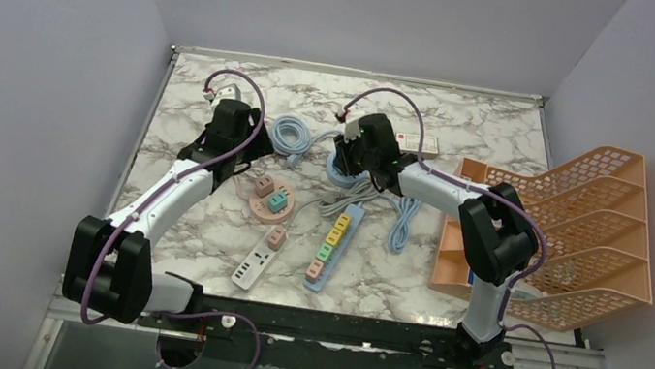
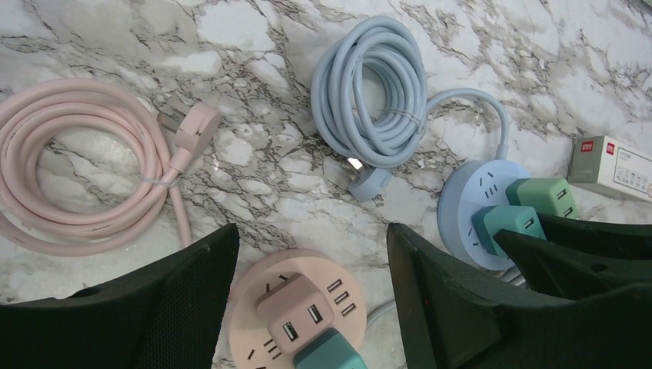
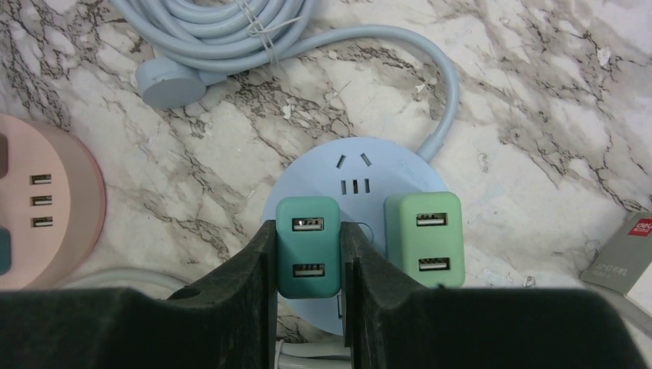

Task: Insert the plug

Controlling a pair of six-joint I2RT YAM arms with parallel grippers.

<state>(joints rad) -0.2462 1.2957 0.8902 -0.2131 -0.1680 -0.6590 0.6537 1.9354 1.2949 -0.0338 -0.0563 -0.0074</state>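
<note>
The right gripper (image 3: 307, 231) squeezes the teal plug (image 3: 307, 265), long side up-down, on the blue socket (image 3: 357, 165), low mid-frame. The left gripper (image 2: 311, 234) gapes, holding nothing.

A marble counter (image 1: 218, 237) holds many things. An orange rack (image 1: 592, 224) full of little holes stands on the right side. A pink cord (image 2: 69, 169) lies in a coil, with its pink plug (image 2: 196, 127) just beside it. Near it sits a round pink socket (image 2: 246, 307) with a pink cube (image 2: 296, 311) and a teal cube (image 2: 330, 355) on top. A small pink block (image 1: 277, 237) sits on a white power strip (image 1: 255, 265). A long blue strip (image 1: 332, 244) with coloured sockets lies next to that. A white box (image 2: 615, 165) with a red label lies farther back.
</note>
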